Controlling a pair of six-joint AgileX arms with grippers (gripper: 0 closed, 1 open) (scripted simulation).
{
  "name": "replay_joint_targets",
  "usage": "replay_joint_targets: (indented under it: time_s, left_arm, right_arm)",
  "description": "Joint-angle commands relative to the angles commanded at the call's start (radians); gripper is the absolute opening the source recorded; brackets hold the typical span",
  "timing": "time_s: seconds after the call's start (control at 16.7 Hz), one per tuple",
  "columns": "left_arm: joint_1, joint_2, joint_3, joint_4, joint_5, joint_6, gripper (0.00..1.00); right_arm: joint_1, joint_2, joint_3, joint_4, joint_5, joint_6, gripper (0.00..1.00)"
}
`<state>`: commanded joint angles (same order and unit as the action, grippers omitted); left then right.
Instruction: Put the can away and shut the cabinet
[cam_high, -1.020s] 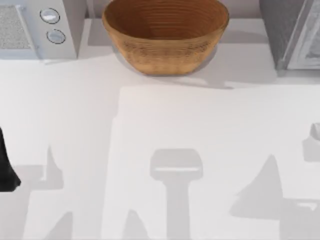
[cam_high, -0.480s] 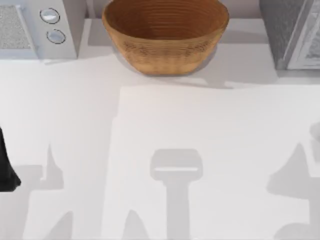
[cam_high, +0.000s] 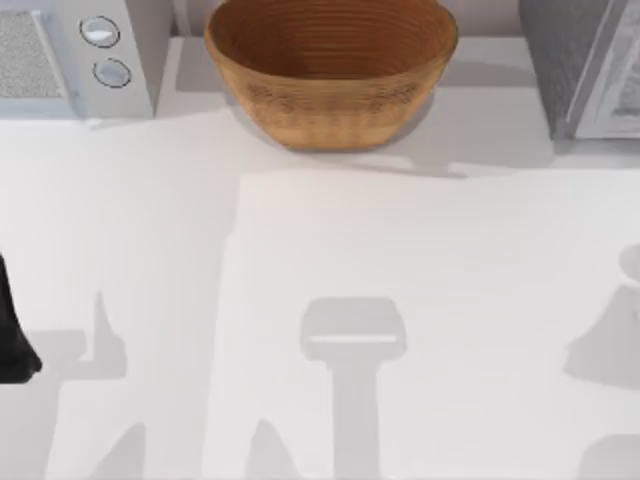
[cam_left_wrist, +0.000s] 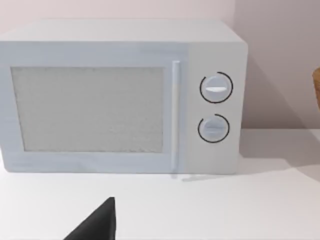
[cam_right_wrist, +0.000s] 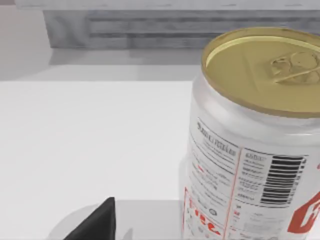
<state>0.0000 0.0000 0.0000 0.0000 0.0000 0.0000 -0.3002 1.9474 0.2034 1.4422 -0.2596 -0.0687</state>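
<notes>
Top view: right arm's shadow (cam_high: 610, 340) slid toward the table's (cam_high: 400, 260) right edge, nearing the can (cam_right_wrist: 250, 145).
Fingers: state of both grippers' fingers I cannot tell.

The table (cam_high: 420, 300) is a plain white surface crossed by soft grey shadows. At its far edge a woven basket (cam_high: 332, 70) stands near the middle, with a white microwave (cam_high: 70, 55) in the far left corner — two round dials on its front — and a grey cabinet (cam_high: 585, 65) in the far right corner. In the right wrist view a silver can (cam_right_wrist: 250, 145) with a gold top stands upright on the table, the cabinet behind it.
</notes>
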Motion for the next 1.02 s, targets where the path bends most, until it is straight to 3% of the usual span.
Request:
replay_joint_targets:
  time_s: [1.02]
  left_arm:
    - [0.000,0.000,0.000,0.000,0.000,0.000,1.00]
  right_arm:
    - [0.061,0.165,0.230,-0.062,0.061,0.018,1.00]
